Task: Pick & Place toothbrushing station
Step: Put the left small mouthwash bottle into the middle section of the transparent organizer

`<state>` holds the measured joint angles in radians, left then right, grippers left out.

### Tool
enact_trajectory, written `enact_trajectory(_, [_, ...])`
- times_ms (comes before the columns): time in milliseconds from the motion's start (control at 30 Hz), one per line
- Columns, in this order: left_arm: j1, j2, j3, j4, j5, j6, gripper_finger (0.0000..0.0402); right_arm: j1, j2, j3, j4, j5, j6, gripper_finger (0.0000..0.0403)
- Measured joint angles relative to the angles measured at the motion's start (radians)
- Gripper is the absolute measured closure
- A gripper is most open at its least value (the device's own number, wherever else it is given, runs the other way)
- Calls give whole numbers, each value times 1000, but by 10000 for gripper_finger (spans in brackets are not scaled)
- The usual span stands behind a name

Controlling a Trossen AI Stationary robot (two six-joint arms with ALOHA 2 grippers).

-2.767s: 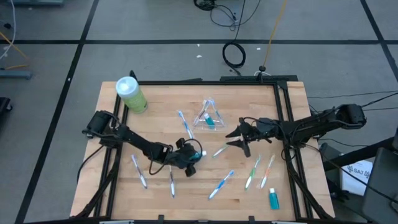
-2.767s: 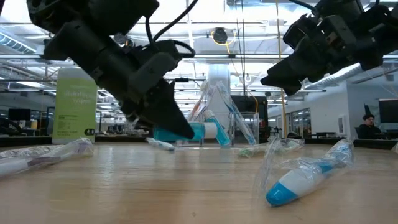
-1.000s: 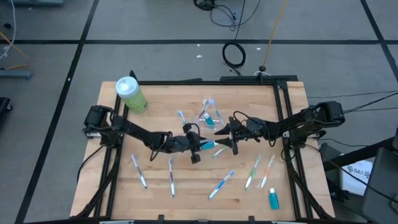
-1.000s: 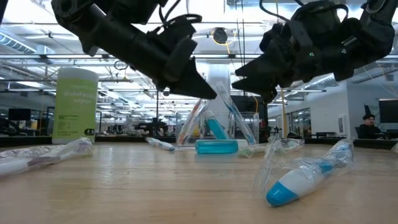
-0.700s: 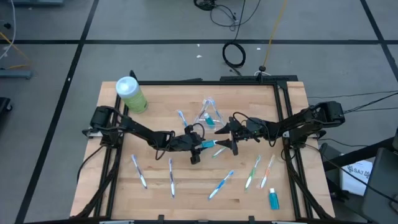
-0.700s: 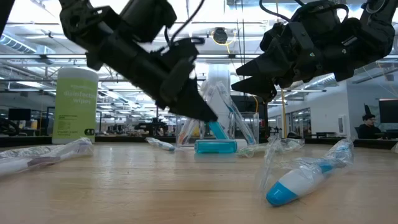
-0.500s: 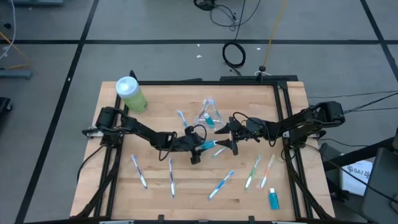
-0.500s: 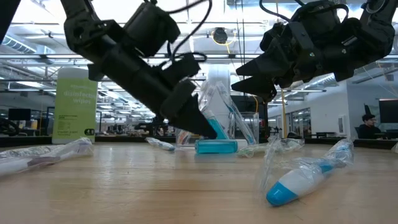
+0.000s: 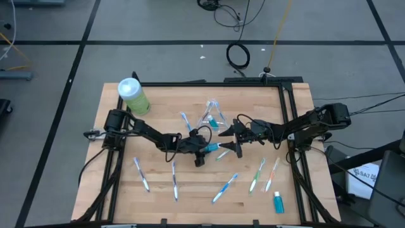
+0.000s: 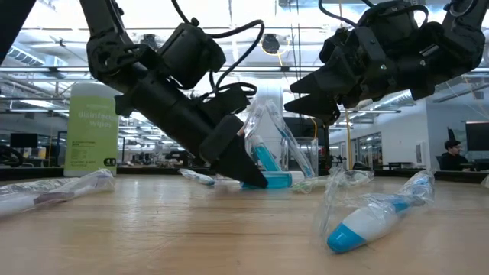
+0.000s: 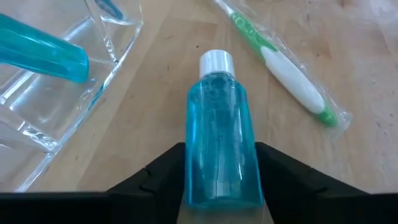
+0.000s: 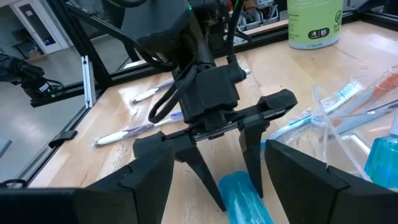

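The job looks only partly done. The clear cup (image 9: 212, 118) stands upright near the middle of the table (image 9: 297, 114), toward the far edge, and already holds a teal tube and a couple of toothbrushes. Still loose on the wood are two wrapped toothbrushes (image 9: 142, 174) toward the near left corner, a blue one (image 9: 225, 188) near the middle of the near edge, a green and an orange one (image 9: 257, 175) to its right, another by the green canister (image 9: 133, 96) side of the cup, and a teal tube (image 9: 278, 202) standing in the near right corner.

The teal tube (image 11: 217, 150) now being worked on lies flat at the table's centre, just beside the cup. Its long axis runs roughly left to right, white cap toward the right arm and flat base toward the left arm.

The left gripper (image 9: 204, 149) is down at the table with its fingers (image 11: 158, 171) spread either side of the tube's base, close to it but not clearly clamping. The right gripper (image 9: 231, 142) hangs just above the cap end, fingers wide apart and empty.
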<state>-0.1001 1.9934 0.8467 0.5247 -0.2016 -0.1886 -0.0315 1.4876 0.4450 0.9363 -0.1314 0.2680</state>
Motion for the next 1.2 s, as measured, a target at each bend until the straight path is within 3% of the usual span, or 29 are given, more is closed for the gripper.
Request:
enact_trajectory(167, [5,0,0,0,30,2,243,0,0,0,0,0,0,160])
enact_trajectory(533, [6,-7,0,1,45,-23,231,0,0,0,-22,0,0,160])
enact_trajectory(867, [0,-16,-1,46,45,-27,230,1,-146,0,-430,0,-108,161])
enact_trajectory(1200, [-16,-81,-1,121,48,-1,228,63,-169,0,-429,1,-237,161])
